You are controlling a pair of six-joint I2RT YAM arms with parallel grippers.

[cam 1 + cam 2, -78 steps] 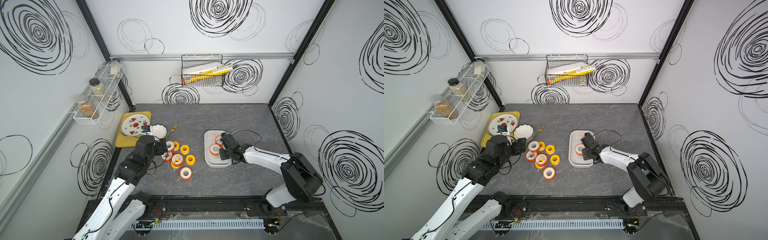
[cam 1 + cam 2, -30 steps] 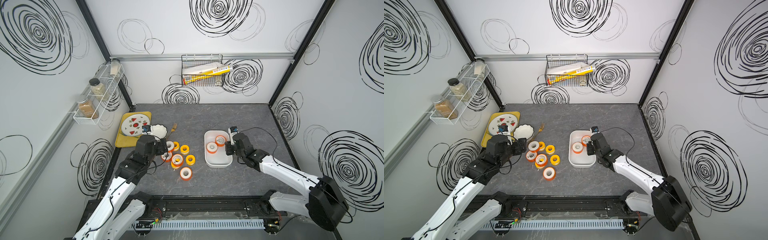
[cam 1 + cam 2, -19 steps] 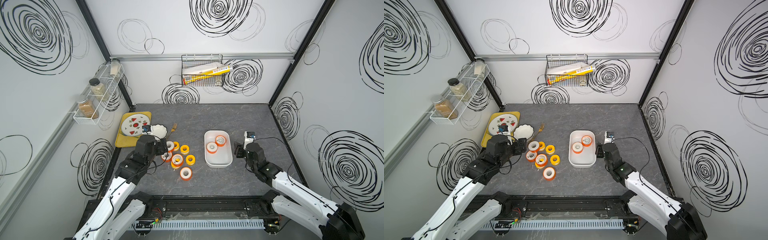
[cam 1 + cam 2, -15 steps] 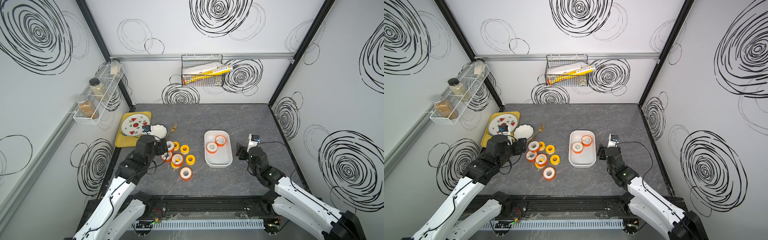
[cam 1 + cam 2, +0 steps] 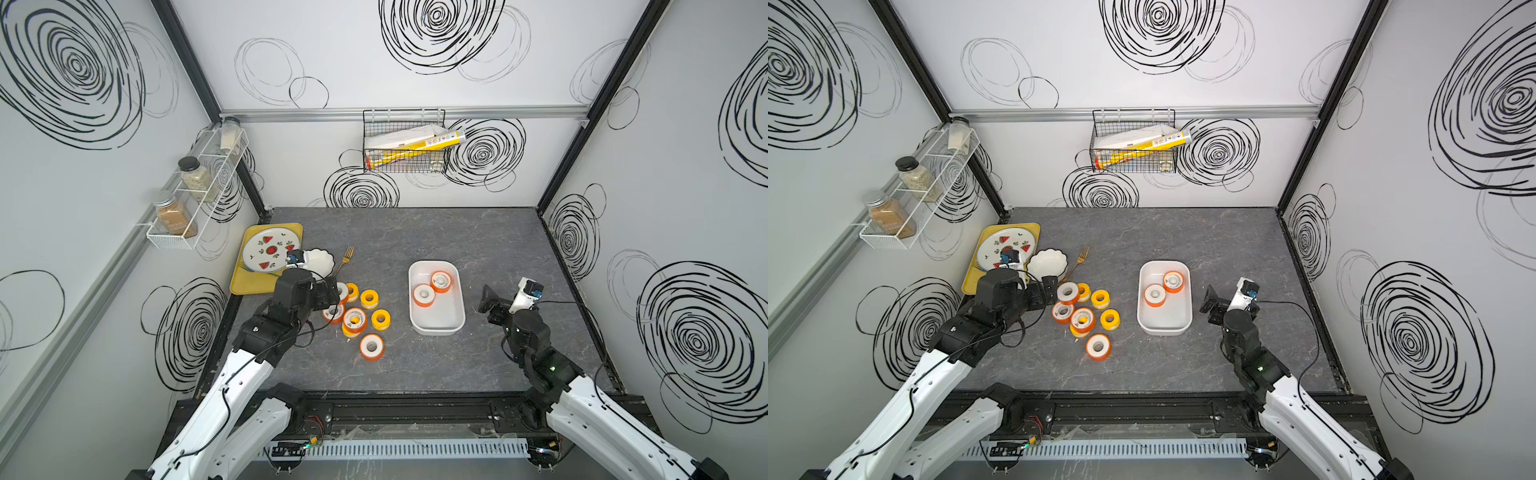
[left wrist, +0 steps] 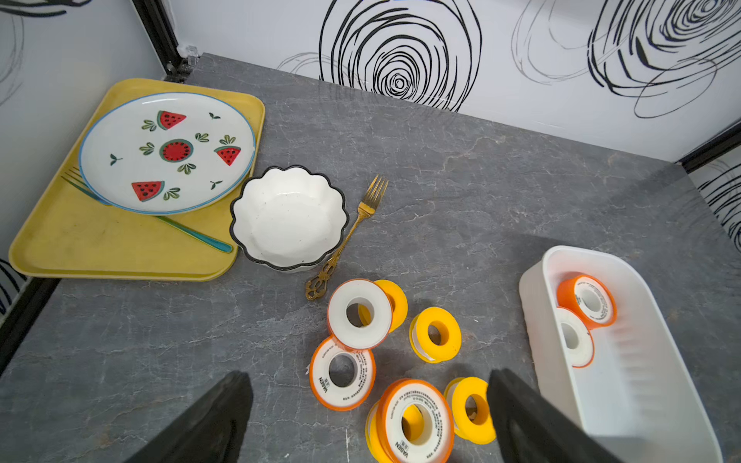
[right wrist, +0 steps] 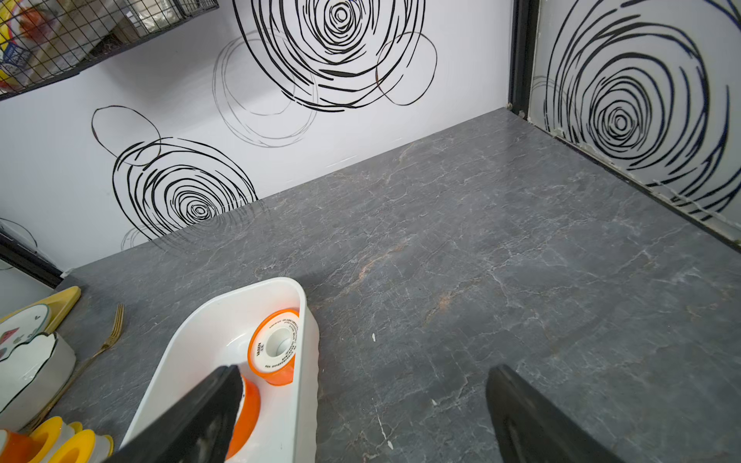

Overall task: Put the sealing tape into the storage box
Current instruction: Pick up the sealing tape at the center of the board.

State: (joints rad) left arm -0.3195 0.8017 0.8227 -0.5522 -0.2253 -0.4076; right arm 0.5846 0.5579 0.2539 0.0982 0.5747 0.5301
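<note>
Several spools of sealing tape [image 5: 354, 319] [image 6: 343, 375], orange or yellow flanged, lie clustered on the grey table left of centre. The white storage box [image 5: 438, 328] [image 5: 1165, 326] [image 7: 288, 421] stands to their right with two orange spools [image 5: 423, 295] [image 7: 274, 346] inside. My left gripper [image 5: 331, 291] [image 6: 369, 377] hovers open at the cluster's left edge, holding nothing. Just right of the box, my right gripper [image 5: 490, 307] [image 7: 365, 373] is open and empty over bare table.
A yellow tray [image 5: 245, 286] with a watermelon plate [image 5: 268, 251], a white scalloped bowl [image 5: 322, 262] and a gold fork [image 5: 345, 255] sit at the back left. A wire basket [image 5: 405, 145] hangs on the back wall; a spice rack [image 5: 187, 199] on the left wall.
My right gripper has drawn back out of the box to its right side and opened wide, leaving two spools inside. The left gripper's jaws spread a little wider; its arm stayed put.
</note>
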